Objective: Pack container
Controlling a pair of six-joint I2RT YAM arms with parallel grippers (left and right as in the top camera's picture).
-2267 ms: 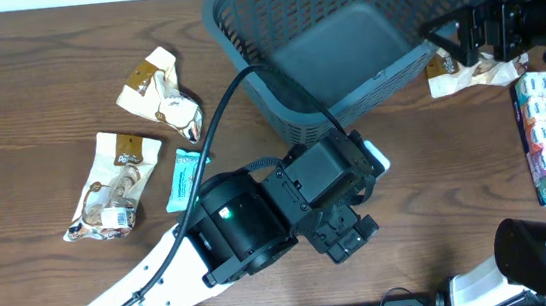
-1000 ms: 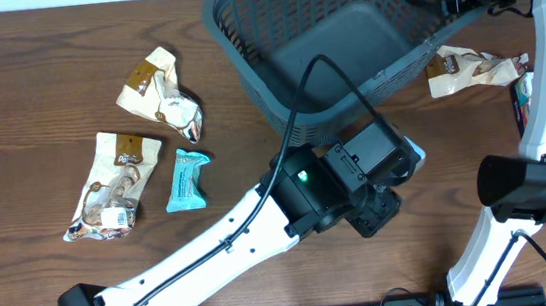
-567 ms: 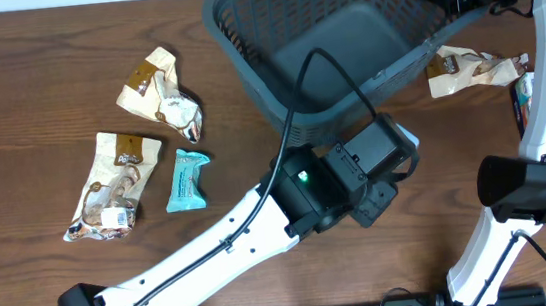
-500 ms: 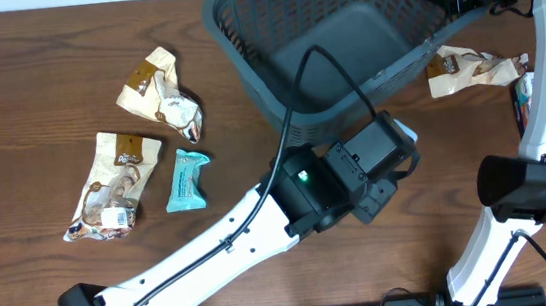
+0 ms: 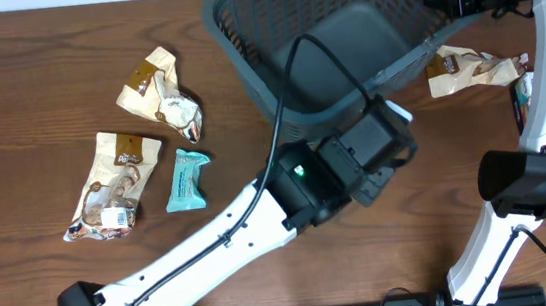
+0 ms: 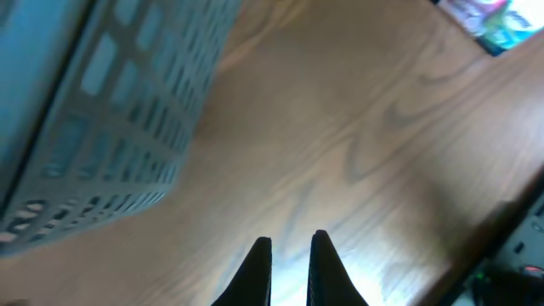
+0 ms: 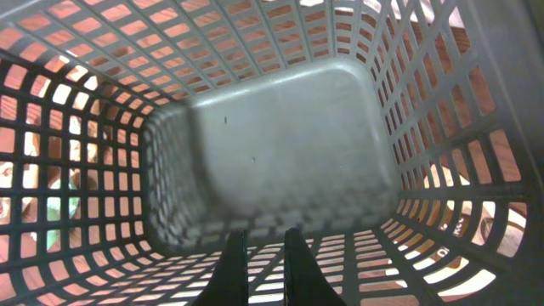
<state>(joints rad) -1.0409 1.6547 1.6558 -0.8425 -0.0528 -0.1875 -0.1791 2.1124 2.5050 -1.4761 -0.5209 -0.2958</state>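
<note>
Grey-blue slotted plastic basket (image 5: 243,45) has been neared by the narrow left claw (image 6: 289,244), the narrow right claw (image 7: 262,235) at its rim, so shifting the basket seems close.

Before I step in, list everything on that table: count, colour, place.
container: one, dark grey-blue, top centre; floor bare.
snack packets: three, beige-brown; two on the left, one against the container's right side.
teal bar: one, left, beside the lower packet.
colourful pack: one, blurred, across bare wood from the container in the left wrist view.
table: one, brown wood.
left gripper: black fingers close together, above wood beside the container's wall.
right gripper: black fingers close together, at the container's rim, pointing inside.
</note>
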